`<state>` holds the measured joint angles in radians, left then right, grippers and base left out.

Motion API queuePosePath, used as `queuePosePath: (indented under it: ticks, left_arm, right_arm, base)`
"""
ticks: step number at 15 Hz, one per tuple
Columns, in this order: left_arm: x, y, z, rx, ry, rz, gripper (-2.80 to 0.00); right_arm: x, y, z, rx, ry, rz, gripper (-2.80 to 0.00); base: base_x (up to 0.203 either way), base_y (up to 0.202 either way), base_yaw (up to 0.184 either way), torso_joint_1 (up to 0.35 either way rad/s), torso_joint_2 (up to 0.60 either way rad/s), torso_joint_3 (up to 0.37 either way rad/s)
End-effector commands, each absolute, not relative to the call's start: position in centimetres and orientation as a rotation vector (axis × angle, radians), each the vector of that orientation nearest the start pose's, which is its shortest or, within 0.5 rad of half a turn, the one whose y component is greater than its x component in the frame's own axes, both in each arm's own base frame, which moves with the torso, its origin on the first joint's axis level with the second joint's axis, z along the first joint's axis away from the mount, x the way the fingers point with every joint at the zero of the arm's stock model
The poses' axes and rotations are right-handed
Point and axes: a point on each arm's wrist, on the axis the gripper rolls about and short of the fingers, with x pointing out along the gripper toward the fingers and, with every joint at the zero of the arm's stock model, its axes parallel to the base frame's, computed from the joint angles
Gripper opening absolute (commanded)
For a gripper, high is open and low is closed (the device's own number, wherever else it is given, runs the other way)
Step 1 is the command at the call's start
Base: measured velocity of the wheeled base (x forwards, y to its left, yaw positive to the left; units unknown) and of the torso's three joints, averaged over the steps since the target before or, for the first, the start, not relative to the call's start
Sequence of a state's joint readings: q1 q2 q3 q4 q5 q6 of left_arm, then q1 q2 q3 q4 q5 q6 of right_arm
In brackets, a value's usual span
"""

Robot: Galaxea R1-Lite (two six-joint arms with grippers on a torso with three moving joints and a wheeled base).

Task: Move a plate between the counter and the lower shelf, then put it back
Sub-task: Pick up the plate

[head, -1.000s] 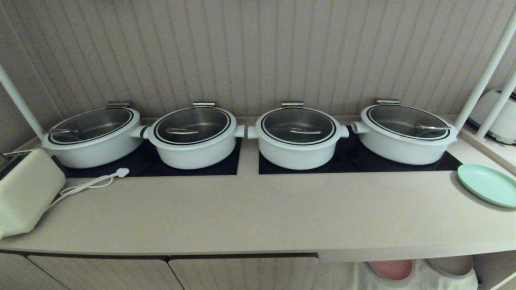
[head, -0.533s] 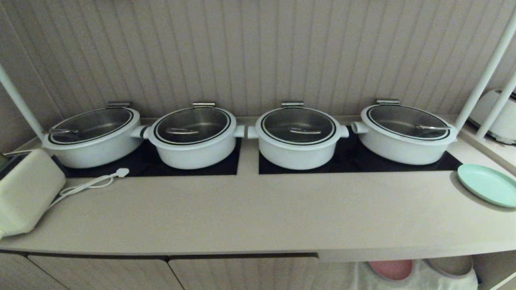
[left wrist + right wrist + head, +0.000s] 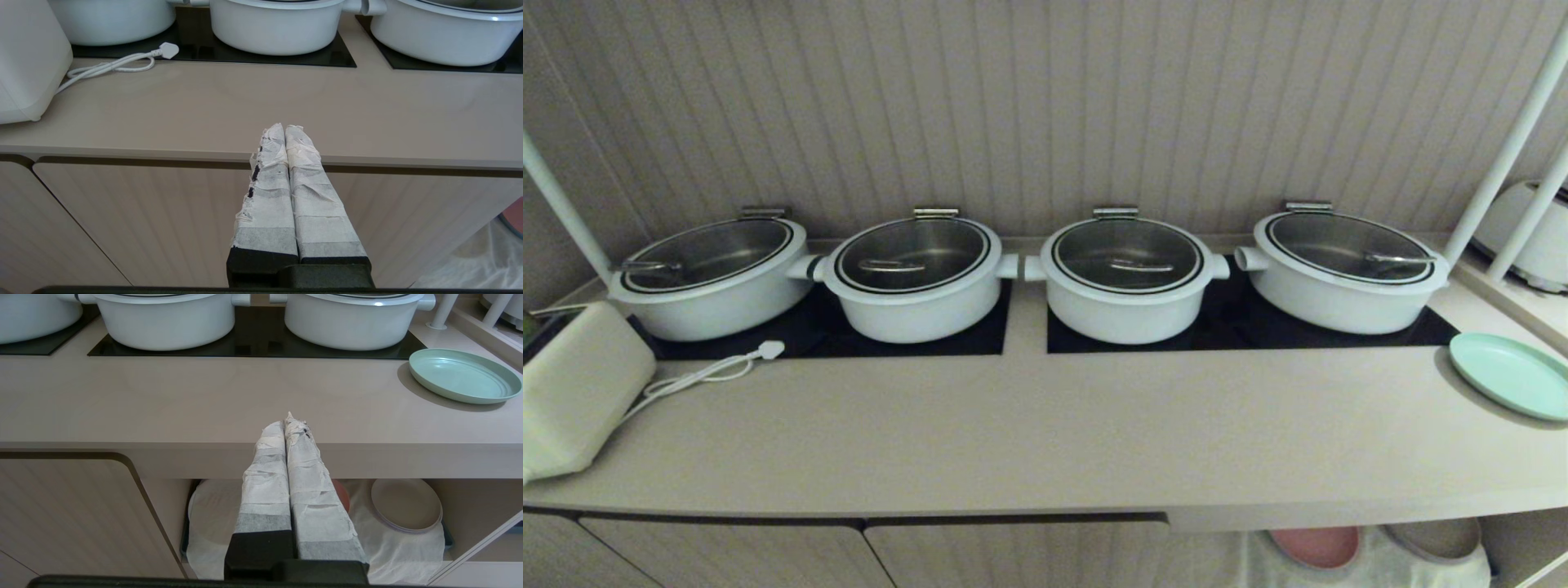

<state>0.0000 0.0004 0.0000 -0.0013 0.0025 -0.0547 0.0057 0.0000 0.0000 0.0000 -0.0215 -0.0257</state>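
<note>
Four round white lidded pots (image 3: 1123, 282), two black glass cooktop panels (image 3: 915, 343), one round mint-green plastic plate (image 3: 1511, 376), one pink plate (image 3: 1315, 545).

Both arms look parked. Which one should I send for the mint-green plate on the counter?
Right, probably. The plate lies at the counter's far right end, and of the wrist views only the right one shows it, ahead of the right gripper. The left gripper faces the counter's left part, near the white cord.
</note>
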Motion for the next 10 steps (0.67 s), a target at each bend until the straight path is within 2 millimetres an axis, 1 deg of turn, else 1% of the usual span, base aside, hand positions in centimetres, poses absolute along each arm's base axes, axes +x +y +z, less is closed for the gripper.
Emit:
queuePosePath:
  ticks: [1,10]
  left_arm:
    - [-2.28,0.01,7.56,-0.055,-0.002,0.003,-2.80]
    - [-2.28,0.01,7.56,-0.054,-0.002,0.003,-2.80]
  right_arm:
    - [-2.28,-0.06,7.55,-0.026,0.000,-0.015,-2.80]
    - [-2.28,-0.06,7.55,-0.026,0.000,-0.015,-2.80]
  base:
    - [0.000,0.000,0.000,0.000,0.00,0.000]
    - [0.000,0.000,0.000,0.000,0.00,0.000]
